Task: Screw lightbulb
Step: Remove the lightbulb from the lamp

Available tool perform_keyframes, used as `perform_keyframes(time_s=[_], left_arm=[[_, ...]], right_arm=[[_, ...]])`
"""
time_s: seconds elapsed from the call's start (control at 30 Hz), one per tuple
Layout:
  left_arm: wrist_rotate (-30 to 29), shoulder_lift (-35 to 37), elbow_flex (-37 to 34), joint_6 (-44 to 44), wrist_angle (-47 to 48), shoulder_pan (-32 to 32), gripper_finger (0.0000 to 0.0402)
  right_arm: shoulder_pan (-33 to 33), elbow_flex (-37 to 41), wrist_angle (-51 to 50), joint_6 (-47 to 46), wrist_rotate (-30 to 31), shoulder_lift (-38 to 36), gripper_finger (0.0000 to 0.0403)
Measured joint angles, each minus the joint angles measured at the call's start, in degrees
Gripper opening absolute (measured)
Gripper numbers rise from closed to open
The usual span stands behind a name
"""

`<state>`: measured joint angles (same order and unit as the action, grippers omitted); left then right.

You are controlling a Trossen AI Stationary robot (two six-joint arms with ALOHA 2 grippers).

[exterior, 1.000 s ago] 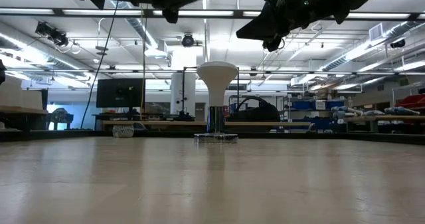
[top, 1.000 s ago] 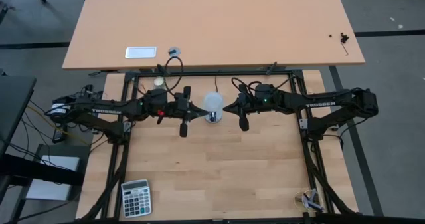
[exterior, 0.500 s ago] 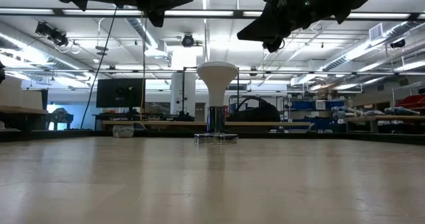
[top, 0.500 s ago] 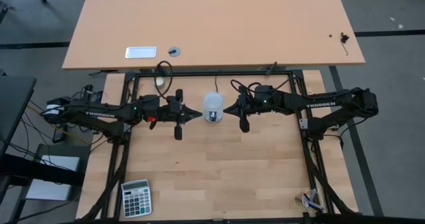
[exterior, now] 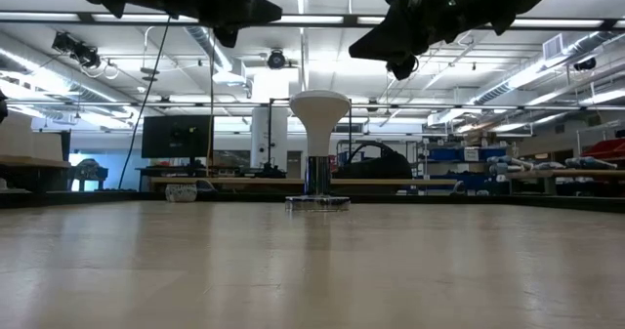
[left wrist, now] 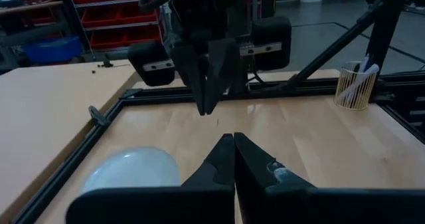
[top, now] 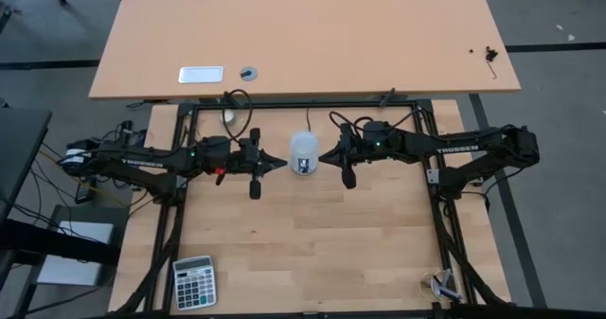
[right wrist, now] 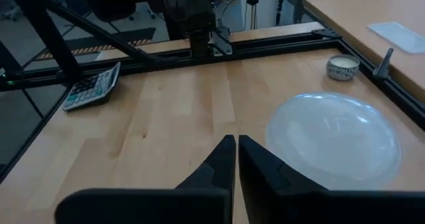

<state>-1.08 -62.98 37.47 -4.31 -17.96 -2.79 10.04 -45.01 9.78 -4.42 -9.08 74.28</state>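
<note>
The lightbulb stands upright, dome up, at the worktop's far centre. The left claw and right claw, both pinched closed and empty, flank it without contact.

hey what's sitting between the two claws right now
The lightbulb, standing dome-up in its socket, sits between the left claw and the right claw in the high view. Neither touches it; both are shut.

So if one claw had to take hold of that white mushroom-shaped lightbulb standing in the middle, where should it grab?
Probably the wide round dome of the white flood lightbulb, from above or the side. It stands upright, screw base down in the silver socket, so only the dome and cone neck are free, and the dome suits twisting.
</note>
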Motion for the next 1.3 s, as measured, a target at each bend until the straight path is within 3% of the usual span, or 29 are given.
perform_keyframes(time_s=[0.8,1.3], left_arm=[[-4.3,0.55,-0.33,-0.16,1.87,3.18,0.0],[2.03,0.55,-0.33,-1.31,-1.69,3.72,0.0]], right_arm=[[-0.07,0.0,0.7,2.69,-0.01,0.0,0.001],[-0.07,0.0,0.82,2.95,-0.02,0.01,0.0011]])
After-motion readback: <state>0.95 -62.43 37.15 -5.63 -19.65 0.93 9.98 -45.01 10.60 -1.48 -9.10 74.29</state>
